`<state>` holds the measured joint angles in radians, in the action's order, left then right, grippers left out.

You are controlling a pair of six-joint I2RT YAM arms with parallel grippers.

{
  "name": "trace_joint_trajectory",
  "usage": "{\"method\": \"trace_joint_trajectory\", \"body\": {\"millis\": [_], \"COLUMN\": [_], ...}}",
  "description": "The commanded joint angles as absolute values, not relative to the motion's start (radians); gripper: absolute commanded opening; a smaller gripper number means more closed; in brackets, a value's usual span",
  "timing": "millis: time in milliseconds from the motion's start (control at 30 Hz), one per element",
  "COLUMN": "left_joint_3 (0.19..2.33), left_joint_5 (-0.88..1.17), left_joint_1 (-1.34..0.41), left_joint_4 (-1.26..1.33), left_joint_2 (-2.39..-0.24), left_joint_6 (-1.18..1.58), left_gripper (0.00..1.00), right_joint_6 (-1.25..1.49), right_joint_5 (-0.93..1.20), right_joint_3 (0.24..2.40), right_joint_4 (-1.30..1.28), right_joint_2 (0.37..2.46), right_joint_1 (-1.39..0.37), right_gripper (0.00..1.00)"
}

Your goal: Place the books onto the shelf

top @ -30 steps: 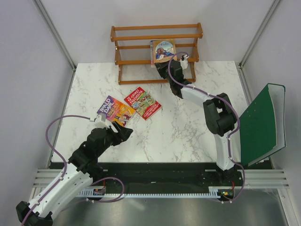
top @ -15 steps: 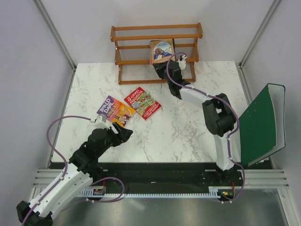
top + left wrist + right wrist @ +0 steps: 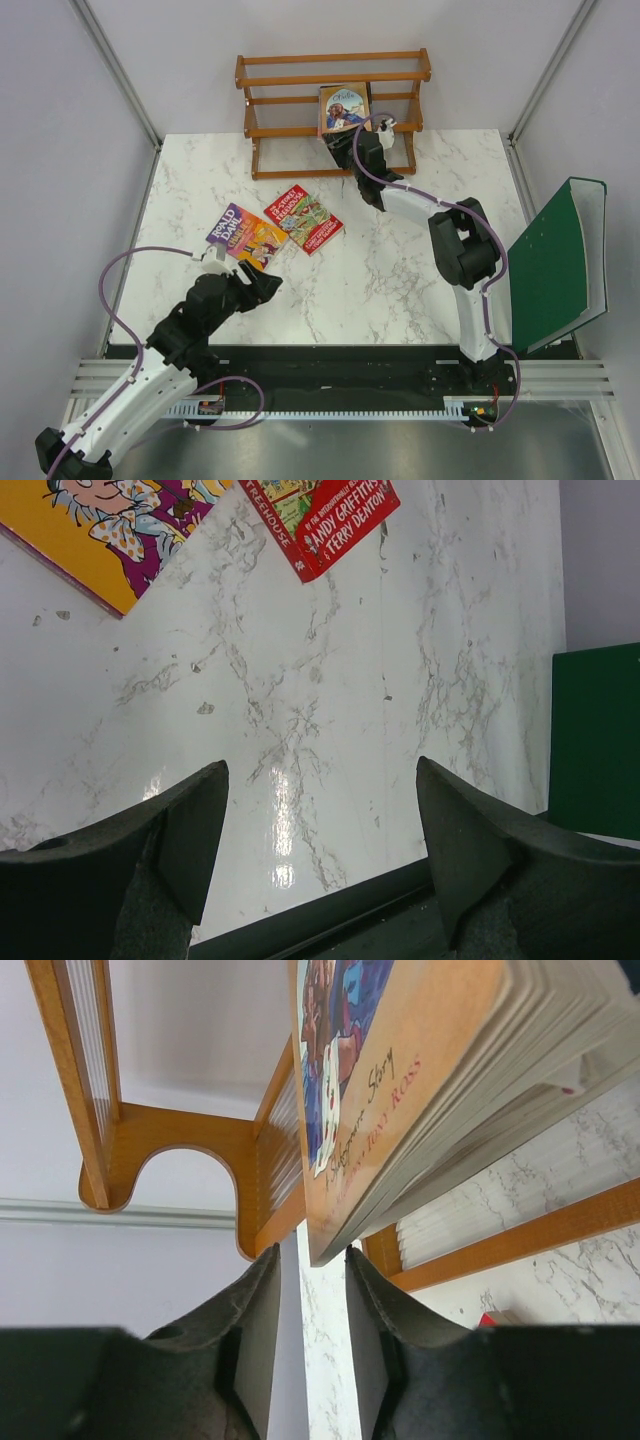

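Note:
The shelf (image 3: 300, 76) stands at the table's back edge. An orange book with a blue oval picture (image 3: 345, 107) stands on its middle tier, leaning against the rails. My right gripper (image 3: 352, 135) is just below that book. In the right wrist view the gripper (image 3: 312, 1252) is open, with the corner of the book (image 3: 400, 1070) just above the gap. A purple and orange Roald Dahl book (image 3: 245, 232) and a red cartoon book (image 3: 303, 218) lie flat on the marble. My left gripper (image 3: 268, 280) hovers open near them, and in its wrist view the gripper (image 3: 320, 780) holds nothing.
A large green binder (image 3: 555, 262) leans at the table's right edge and shows in the left wrist view (image 3: 598, 740). The shelf's side post (image 3: 200, 1140) is close on the left of my right fingers. A black rail runs along the table's near edge.
My right gripper's jaws have parted and let go of the orange book, which now rests on the shelf. The left arm has not moved.

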<state>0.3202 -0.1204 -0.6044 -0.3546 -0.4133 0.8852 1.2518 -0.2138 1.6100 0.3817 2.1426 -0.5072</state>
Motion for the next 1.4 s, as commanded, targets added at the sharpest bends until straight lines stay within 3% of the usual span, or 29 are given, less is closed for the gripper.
{"method": "trace_joint_trajectory", "body": {"millis": [0, 433, 700, 833, 1133, 1367], "left_joint_3": [0.308, 0.299, 0.299, 0.298, 0.295, 0.295], "left_joint_5": [-0.123, -0.121, -0.120, -0.123, -0.124, -0.121], "left_joint_1": [-0.609, -0.609, -0.609, -0.609, -0.609, -0.609], "left_joint_4": [-0.345, -0.344, -0.345, -0.345, -0.342, -0.336], "left_joint_2": [-0.400, -0.399, -0.393, -0.396, -0.402, -0.413], "left_joint_6": [0.848, 0.853, 0.850, 0.850, 0.848, 0.847], "left_gripper": [0.82, 0.82, 0.81, 0.81, 0.81, 0.81], "right_joint_6": [1.252, 1.187, 0.869, 0.709, 0.555, 0.505], "right_joint_5": [-0.201, -0.150, -0.169, -0.212, -0.336, -0.383], "right_joint_3": [1.602, 1.477, 1.799, 1.988, 2.363, 2.408], "right_joint_4": [0.407, 0.437, 0.109, -0.079, -0.362, -0.390], "right_joint_2": [2.126, 2.029, 2.101, 2.143, 2.305, 2.353], "right_joint_1": [-0.511, -0.528, -0.594, -0.626, -0.638, -0.638], "right_gripper": [0.43, 0.44, 0.09, 0.00, 0.00, 0.00]}}
